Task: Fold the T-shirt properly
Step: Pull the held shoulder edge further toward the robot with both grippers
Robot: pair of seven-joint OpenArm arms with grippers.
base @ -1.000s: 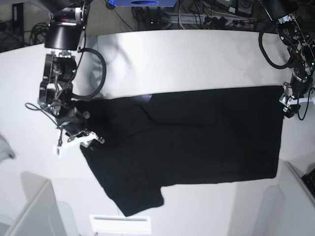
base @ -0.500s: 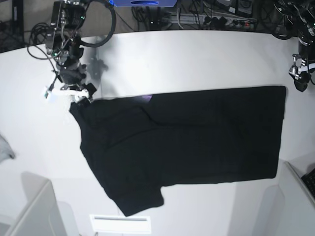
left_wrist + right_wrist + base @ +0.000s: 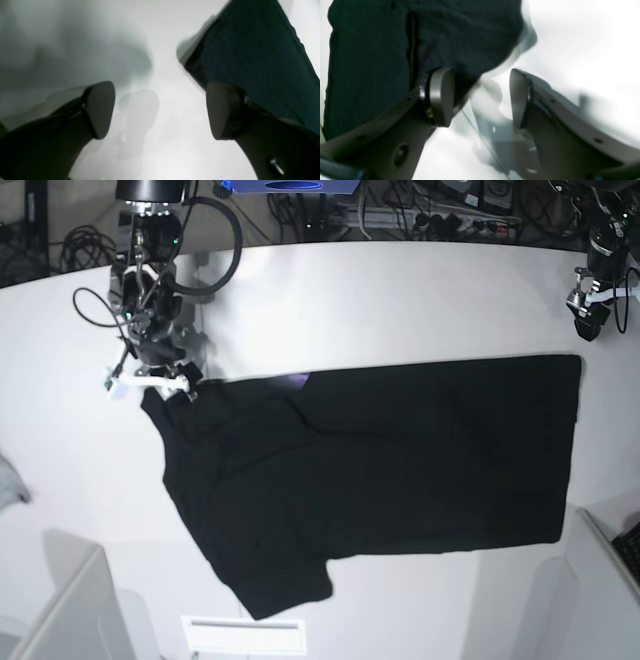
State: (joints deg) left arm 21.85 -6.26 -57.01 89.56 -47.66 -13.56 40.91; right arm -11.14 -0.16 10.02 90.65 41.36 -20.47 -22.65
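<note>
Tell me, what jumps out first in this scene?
A big black T-shirt lies spread flat across the middle of the white table. Two robot arms flank it: the right gripper hovers open at its far left corner, and the left gripper hangs open, clear of the far right corner.

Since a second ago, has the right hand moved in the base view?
Yes. The right hand has gone up the frame toward the table's far edge, now at the T-shirt's upper corner.

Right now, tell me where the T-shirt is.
In the base view the T-shirt lies flat across the table's middle, between both arms.
</note>
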